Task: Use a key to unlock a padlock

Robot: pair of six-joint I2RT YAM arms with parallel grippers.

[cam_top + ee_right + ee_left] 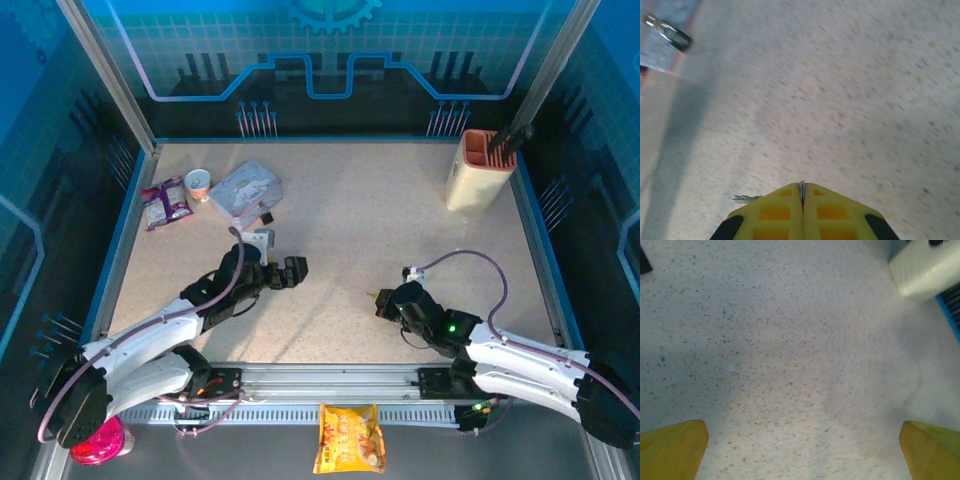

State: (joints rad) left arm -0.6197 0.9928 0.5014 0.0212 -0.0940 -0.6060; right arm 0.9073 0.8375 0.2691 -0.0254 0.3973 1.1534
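From above, the padlock lies far-left on the bench, touching the pale blue tin at its near-right corner; the left jaws are nearer it, the right jaws well apart. In the left wrist view, the left jaws stand wide apart over bare bench, gripping nothing. In the right wrist view, the right jaws are clamped on the key, blade poking left, with the padlock far ahead and leftward, lying aslant.
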